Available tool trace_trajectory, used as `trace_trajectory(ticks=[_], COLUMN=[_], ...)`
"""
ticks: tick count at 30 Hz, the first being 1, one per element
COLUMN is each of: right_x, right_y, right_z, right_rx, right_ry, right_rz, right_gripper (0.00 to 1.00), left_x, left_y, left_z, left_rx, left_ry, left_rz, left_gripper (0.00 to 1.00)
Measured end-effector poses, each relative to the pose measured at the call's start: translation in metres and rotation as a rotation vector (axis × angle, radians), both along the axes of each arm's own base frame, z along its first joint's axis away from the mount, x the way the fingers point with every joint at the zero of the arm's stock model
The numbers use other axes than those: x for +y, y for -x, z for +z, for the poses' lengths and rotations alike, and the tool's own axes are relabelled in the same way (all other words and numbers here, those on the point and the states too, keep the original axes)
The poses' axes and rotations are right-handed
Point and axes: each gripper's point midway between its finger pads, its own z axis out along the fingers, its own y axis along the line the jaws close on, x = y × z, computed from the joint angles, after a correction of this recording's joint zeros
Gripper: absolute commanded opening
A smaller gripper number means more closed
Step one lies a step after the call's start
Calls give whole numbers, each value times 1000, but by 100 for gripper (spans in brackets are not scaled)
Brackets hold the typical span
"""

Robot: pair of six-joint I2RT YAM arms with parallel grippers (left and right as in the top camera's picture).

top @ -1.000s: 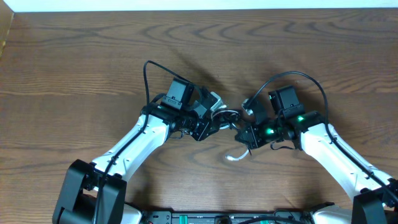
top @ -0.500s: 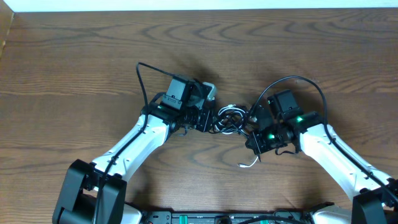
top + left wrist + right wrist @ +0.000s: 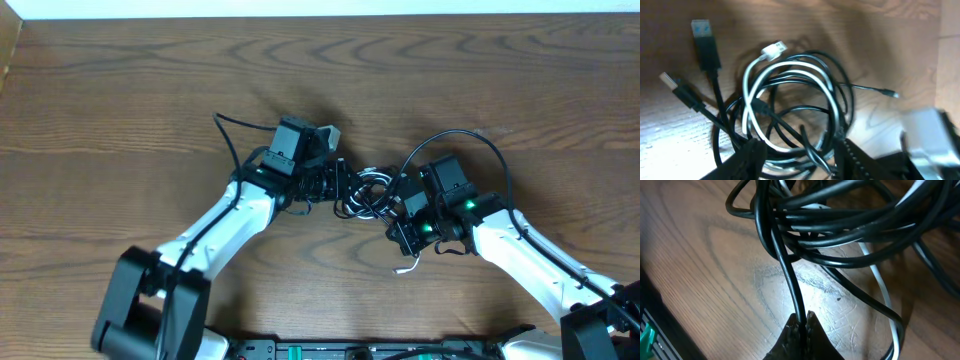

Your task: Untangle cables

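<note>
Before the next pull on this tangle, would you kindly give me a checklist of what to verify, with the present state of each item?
1. Right hand holds a single black cable: ok, its fingers are pinched shut on it.
2. Left hand anchors the coil: not ok, its fingers stand apart with strands between them.
3. White cable free of the black loops: not ok, it winds through them.
4. Plug ends outside the loops: ok for the USB plug and the white plug.
5. The pinched strand will slide out cleanly: cannot tell, it runs up into the bundle.
</note>
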Motion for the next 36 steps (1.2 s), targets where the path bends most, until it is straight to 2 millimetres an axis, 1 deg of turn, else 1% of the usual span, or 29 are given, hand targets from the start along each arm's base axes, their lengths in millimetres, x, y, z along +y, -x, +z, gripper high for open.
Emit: trace_trajectory(ticks=[1, 2, 5, 7, 8, 11, 12, 13, 14, 18, 19, 21, 22, 27, 28, 32, 33, 35, 36], right_x=[0, 0, 0, 0, 0, 0, 0, 0, 0, 0, 0, 1, 1, 3, 3, 9, 10, 11, 12], right_y=[0, 0, 0, 0, 0, 2, 2, 2, 2, 2, 2, 2, 1, 0, 0, 3, 3, 5, 5], right_z=[0, 0, 0, 0, -1, -2, -2, -2, -2, -2, -2, -1, -1, 0, 0, 3, 4, 4, 5], right_rx=[-2, -4, -7, -8, -11, -14, -15, -16, -17, -19, -21, -25, -27, -35, -37, -44, -47, -54, -59], right_ry=[0, 0, 0, 1, 1, 3, 3, 3, 3, 3, 3, 2, 1, -6, -10, -44, -49, -54, -55], right_rz=[3, 5, 9, 13, 19, 31, 33, 35, 37, 41, 42, 45, 46, 52, 56, 94, 103, 123, 132], right_gripper=[1, 1, 1, 1, 1, 1, 1, 1, 1, 1, 1, 1, 1, 1, 1, 1, 1, 1, 1], left_x=[0, 0, -4, -7, -9, -11, -12, -13, -14, -17, -18, -19, -20, -21, -21, -25, -26, -31, -33], left_y=[-1, -1, -5, -9, -10, -15, -16, -16, -16, -13, -13, -11, -10, -9, -9, -6, -5, -1, 1], left_z=[-6, -12, -26, -32, -33, -34, -33, -32, -31, -29, -28, -27, -27, -26, -26, -28, -29, -30, -30], left_rx=[21, 41, 68, 75, 77, 84, 84, 84, 88, 105, 108, 112, 116, 125, 126, 117, 113, 105, 107], left_ry=[-2, -5, 4, 17, 23, 43, 50, 57, 65, 86, 91, 100, 105, 111, 110, 92, 87, 79, 76], left_rz=[11, 21, 28, 34, 38, 59, 61, 62, 64, 54, 51, 40, 38, 37, 38, 33, 27, 9, 7], left_gripper=[61, 62, 62, 61, 57, 22, 13, 9, 8, 8, 9, 41, 48, 50, 49, 41, 33, 9, 8])
